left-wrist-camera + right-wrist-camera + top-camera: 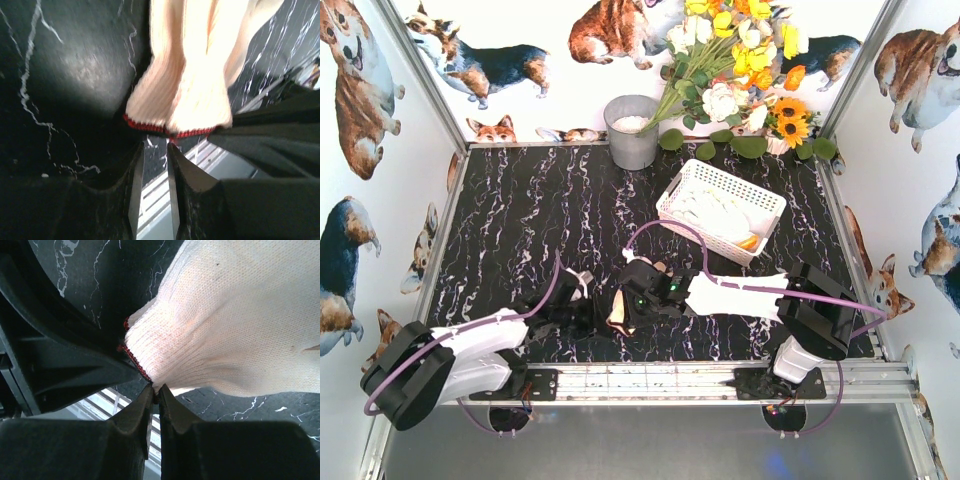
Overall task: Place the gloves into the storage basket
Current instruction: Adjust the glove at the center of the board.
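Near table edge: left gripper (156,146), jaws a slit apart at the glove (185,90) cuff, grip unclear. Right gripper (155,387) pinches that cuff; on its wrist view the glove runs toward 2 o'clock. Grey bucket (632,140) at 12. Purple cable (665,224) arcs before the storage basket (678,186) at 1, gloves (715,212) inside.
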Motion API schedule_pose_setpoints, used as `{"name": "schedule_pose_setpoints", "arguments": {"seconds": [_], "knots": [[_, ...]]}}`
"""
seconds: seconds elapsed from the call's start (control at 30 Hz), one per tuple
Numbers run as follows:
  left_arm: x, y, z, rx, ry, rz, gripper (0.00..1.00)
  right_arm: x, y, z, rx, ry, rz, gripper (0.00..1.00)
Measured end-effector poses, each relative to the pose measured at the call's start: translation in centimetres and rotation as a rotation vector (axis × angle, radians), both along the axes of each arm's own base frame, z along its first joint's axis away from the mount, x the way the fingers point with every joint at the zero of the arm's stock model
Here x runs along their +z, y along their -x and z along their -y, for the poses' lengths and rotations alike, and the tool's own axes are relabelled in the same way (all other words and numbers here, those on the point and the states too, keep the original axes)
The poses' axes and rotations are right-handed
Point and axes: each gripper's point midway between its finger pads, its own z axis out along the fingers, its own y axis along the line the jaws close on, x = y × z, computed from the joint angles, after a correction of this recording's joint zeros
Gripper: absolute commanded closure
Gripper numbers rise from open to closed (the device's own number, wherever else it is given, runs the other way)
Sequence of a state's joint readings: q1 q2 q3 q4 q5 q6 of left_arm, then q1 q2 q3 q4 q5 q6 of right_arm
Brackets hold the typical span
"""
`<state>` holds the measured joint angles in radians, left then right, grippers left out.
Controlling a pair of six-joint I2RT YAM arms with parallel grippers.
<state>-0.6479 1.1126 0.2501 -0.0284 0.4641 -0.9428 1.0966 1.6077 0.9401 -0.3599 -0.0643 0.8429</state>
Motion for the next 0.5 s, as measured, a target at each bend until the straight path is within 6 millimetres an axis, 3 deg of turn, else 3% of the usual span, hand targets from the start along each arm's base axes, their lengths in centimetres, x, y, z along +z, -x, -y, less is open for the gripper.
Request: {"name": "schedule_pose_setpoints", "arguments": {"seconds": [0.17,0.5], "knots": [[0.0,-1.5,0.1,0.064,-0.002,0.051,0.81,0.1,0.2,-0.1,0.008,-0.007,-0.011,0.9],[-0.1,-2.2,0.5,0.088,0.009,0.077,0.82,0.4,0.0,-0.7,-0.009,-0.042,-0.02,0.9]]}}
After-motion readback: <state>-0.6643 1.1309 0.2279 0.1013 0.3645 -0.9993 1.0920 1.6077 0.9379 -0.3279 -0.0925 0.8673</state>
